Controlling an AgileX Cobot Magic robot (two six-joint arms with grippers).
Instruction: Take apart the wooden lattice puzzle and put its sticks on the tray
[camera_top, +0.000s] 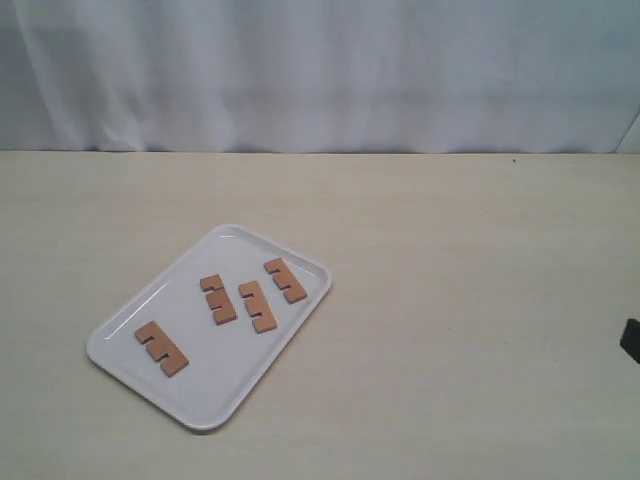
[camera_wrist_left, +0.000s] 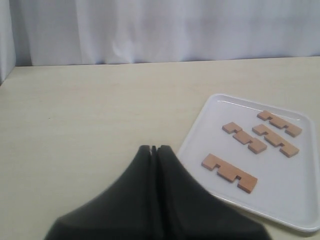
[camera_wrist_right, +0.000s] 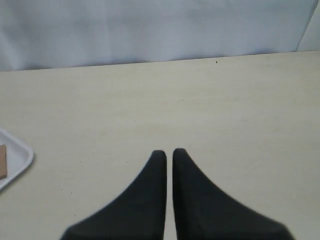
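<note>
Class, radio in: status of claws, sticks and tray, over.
Left claw, right claw: shut, empty. Four sticks lie apart on tray. Nothing in the way.

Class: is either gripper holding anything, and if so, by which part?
Nothing is held: the left gripper and right gripper are shut and empty; the four sticks lie on the tray.

Bright, soft, even light, faint shadows, slight glare on tray (camera_wrist_left: 235, 103) rim, overall mild softness
</note>
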